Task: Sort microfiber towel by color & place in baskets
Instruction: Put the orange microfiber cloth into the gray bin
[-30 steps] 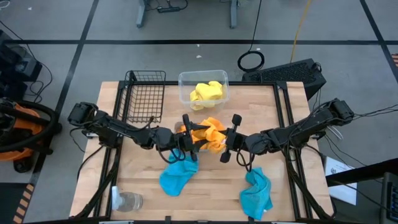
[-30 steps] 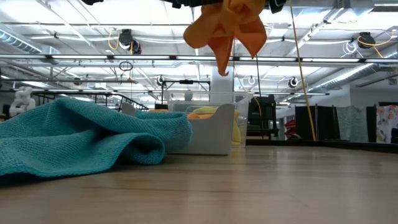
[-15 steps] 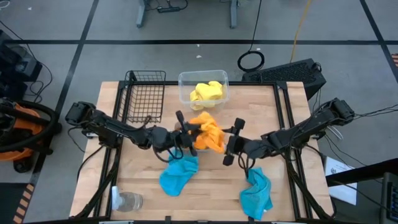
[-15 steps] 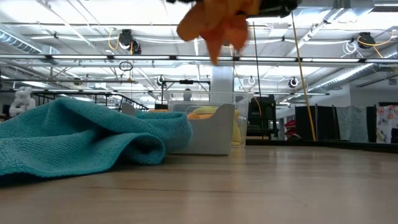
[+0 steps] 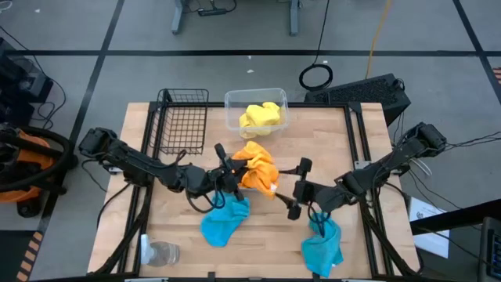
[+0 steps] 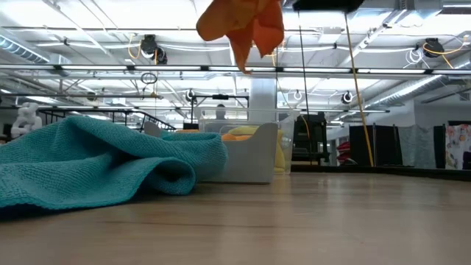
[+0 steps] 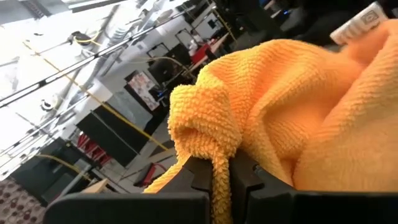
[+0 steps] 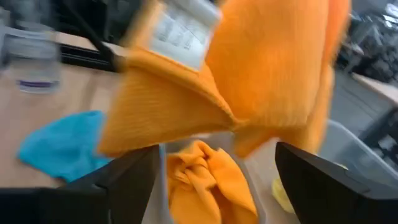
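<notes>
High view: left claw (image 5: pixel 228 174) clamped on orange towel (image 5: pixel 258 166), held above mid-worktop (image 5: pixel 368 141); right claw (image 5: pixel 298 189) apart, empty, just beside it. Yellow towel (image 5: pixel 259 117) in clear tub (image 5: pixel 233 110); mesh basket (image 5: pixel 182 122) empty; two teal towels (image 5: pixel 223 222) on worktop. Low view: orange towel hangs clear; grey tray (image 6: pixel 250 154) holds orange cloth. Left wrist view: only a fold is pinched, so cloth may slip out. Right wrist view: fingers (image 8: pixel 124 180) wide; tray visible between them.

Left arm stretched high toward table centre, left tool (image 5: pixel 228 174) clamped tight on cloth, wrist raised. Right arm reaching inward from opposite side, right tool (image 5: pixel 300 188) spread wide, gripping nothing.
</notes>
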You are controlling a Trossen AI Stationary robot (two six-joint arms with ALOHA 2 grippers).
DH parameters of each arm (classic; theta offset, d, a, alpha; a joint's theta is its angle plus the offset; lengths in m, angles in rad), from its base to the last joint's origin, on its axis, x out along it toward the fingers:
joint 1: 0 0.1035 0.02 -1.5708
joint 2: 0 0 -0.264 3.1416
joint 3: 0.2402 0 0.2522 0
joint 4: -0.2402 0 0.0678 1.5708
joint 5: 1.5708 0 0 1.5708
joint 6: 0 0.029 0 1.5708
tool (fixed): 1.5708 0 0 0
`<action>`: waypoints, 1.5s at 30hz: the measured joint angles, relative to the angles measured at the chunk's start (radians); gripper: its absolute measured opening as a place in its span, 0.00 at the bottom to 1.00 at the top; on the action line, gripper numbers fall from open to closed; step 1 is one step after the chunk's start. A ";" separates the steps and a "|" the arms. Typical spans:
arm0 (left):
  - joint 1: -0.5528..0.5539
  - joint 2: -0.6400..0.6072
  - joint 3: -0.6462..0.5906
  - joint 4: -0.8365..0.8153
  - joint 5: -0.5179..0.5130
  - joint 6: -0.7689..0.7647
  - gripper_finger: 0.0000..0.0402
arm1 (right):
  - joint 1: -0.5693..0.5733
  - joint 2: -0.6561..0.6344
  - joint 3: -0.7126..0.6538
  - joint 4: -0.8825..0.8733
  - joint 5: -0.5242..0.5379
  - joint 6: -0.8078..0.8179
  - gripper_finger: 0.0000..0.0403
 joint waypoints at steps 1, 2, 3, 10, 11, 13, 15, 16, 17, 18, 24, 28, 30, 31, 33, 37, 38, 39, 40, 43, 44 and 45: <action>0.000 0.000 0.000 -0.004 -0.004 0.000 0.03 | 0.012 0.000 0.000 0.013 0.001 -0.015 0.78; 0.003 0.000 0.000 -0.010 -0.004 0.000 0.03 | 0.023 0.000 0.000 0.028 0.005 -0.038 0.79; 0.006 0.000 0.000 -0.016 -0.004 -0.001 0.03 | 0.033 0.000 0.000 0.045 0.014 -0.066 0.80; 0.010 0.000 0.000 -0.022 -0.004 -0.001 0.03 | 0.096 -0.019 0.001 0.013 0.036 -0.108 0.86; 0.010 0.000 0.000 -0.024 -0.004 -0.001 0.03 | 0.106 -0.029 0.001 -0.012 0.037 -0.082 0.86; 0.009 0.000 0.000 -0.026 -0.004 -0.001 0.03 | 0.129 -0.051 0.001 -0.081 0.047 -0.015 0.85; 0.009 0.000 0.000 -0.026 -0.004 -0.001 0.03 | 0.147 -0.076 0.001 -0.146 0.055 0.069 0.85; 0.009 0.000 0.000 -0.025 -0.004 -0.001 0.03 | 0.156 -0.091 0.001 -0.181 0.055 0.107 0.85; 0.009 0.000 0.000 -0.025 -0.003 -0.001 0.03 | 0.169 -0.107 0.001 -0.216 0.058 0.144 0.85; 0.009 0.000 0.000 -0.026 -0.003 -0.001 0.03 | 0.179 -0.120 0.001 -0.246 0.059 0.172 0.85; 0.009 0.000 -0.001 -0.025 -0.002 -0.002 0.03 | 0.250 -0.180 0.001 -0.285 0.055 0.200 0.85; 0.012 0.000 -0.001 -0.025 -0.002 -0.002 0.03 | 0.287 -0.165 0.001 -0.216 0.054 0.095 0.85; 0.013 0.000 -0.001 -0.020 -0.002 -0.002 0.03 | 0.288 -0.133 0.002 -0.156 0.055 0.031 0.84; 0.013 0.000 -0.001 -0.017 -0.001 -0.002 0.03 | 0.286 -0.110 0.002 -0.126 0.055 -0.011 0.83; 0.015 0.000 -0.001 -0.014 -0.001 -0.006 0.03 | 0.276 -0.059 0.001 -0.060 0.055 -0.114 0.81; 0.017 0.000 -0.001 -0.016 -0.001 -0.009 0.03 | 0.242 0.032 0.001 0.070 0.078 -0.274 0.72; 0.018 0.000 -0.001 -0.016 0.000 -0.009 0.03 | 0.228 0.051 0.001 0.108 0.112 -0.310 0.70; 0.018 0.000 -0.001 -0.016 0.003 -0.009 0.03 | 0.213 0.067 0.001 0.145 0.158 -0.354 0.67; 0.018 0.000 -0.001 -0.016 0.007 -0.009 0.03 | 0.198 0.080 0.001 0.172 0.194 -0.393 0.63; 0.017 0.000 -0.001 -0.017 0.022 -0.009 0.03 | 0.152 0.110 0.001 0.247 0.244 -0.476 0.52; 0.016 0.000 -0.001 -0.017 0.037 -0.010 0.03 | 0.138 0.116 0.001 0.268 0.247 -0.494 0.47; 0.016 0.000 -0.001 -0.017 0.053 -0.013 0.03 | 0.125 0.121 0.001 0.295 0.259 -0.515 0.42</action>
